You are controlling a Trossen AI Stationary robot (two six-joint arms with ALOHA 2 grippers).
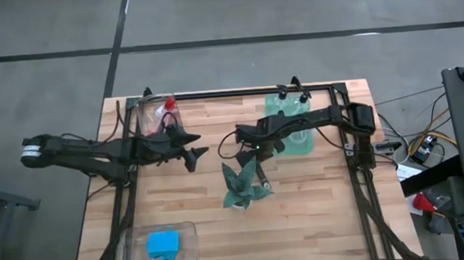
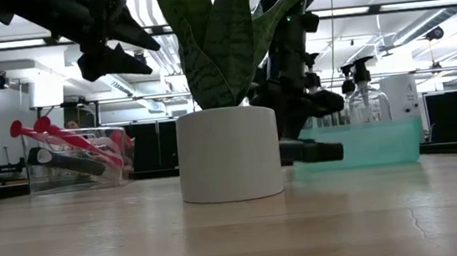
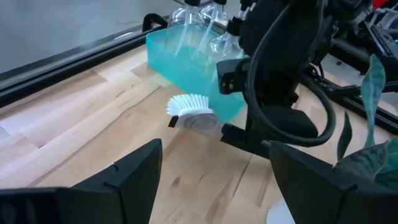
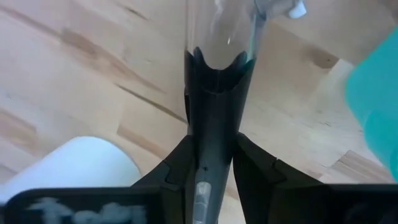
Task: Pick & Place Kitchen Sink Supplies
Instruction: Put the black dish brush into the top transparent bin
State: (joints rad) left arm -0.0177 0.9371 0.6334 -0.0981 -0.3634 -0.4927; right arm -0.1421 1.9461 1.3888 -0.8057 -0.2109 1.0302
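Right wrist view shows the right gripper closed on the dark handle of a white-headed dish brush, which is held just above the wood just beside the teal bin. It looks light and stiff, with a smooth, slip-prone handle; mid-handle seems the safest hold. Away from the bin, the left gripper hovers with fingers wide apart, holding nothing.
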